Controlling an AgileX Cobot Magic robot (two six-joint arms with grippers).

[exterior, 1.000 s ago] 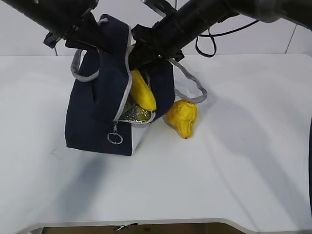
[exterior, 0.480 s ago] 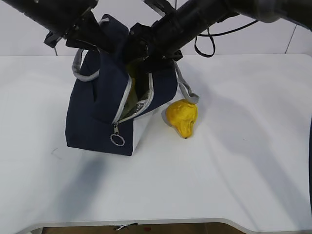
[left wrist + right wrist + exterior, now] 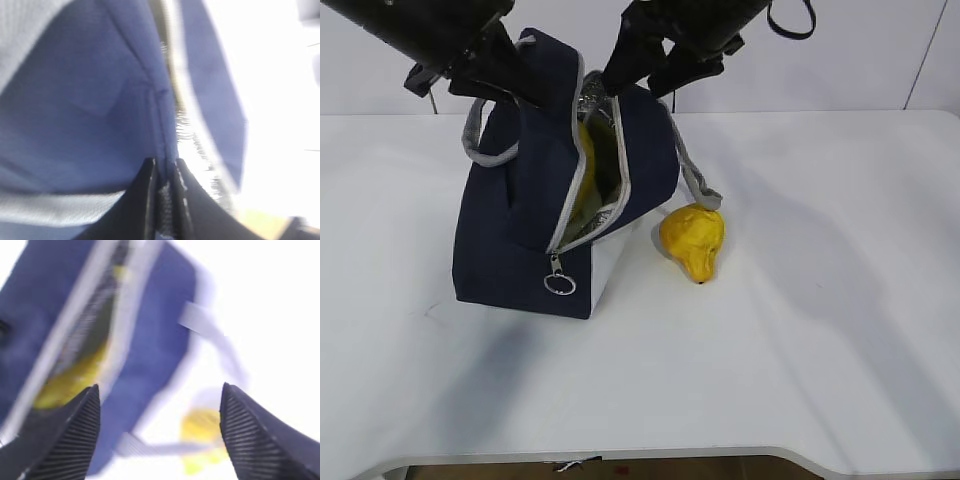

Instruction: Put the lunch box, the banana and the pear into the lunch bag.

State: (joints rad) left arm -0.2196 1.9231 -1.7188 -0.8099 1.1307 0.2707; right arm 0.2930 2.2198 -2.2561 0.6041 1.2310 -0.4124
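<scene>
The navy lunch bag (image 3: 520, 215) stands on the white table with its zipper mouth open toward the right. My left gripper (image 3: 515, 88) is shut on the bag's upper flap; the left wrist view shows the jaws (image 3: 164, 167) pinching the blue fabric (image 3: 100, 100). The banana (image 3: 585, 175) lies inside the bag's mouth and shows as a yellow blur in the right wrist view (image 3: 70, 382). My right gripper (image 3: 642, 82) is open and empty just above the bag's mouth (image 3: 159, 395). The pear (image 3: 693, 240) lies on the table right of the bag (image 3: 202, 432). The lunch box is out of view.
A grey handle (image 3: 692, 175) hangs from the bag down to the pear. A metal ring pull (image 3: 559, 285) dangles at the bag's front. The white table (image 3: 820, 300) stretches to the right and front; its front edge is near the bottom.
The banana went from my right gripper down into the bag. My right gripper opened and rose out of the bag's mouth. The left gripper kept its hold on the flap.
</scene>
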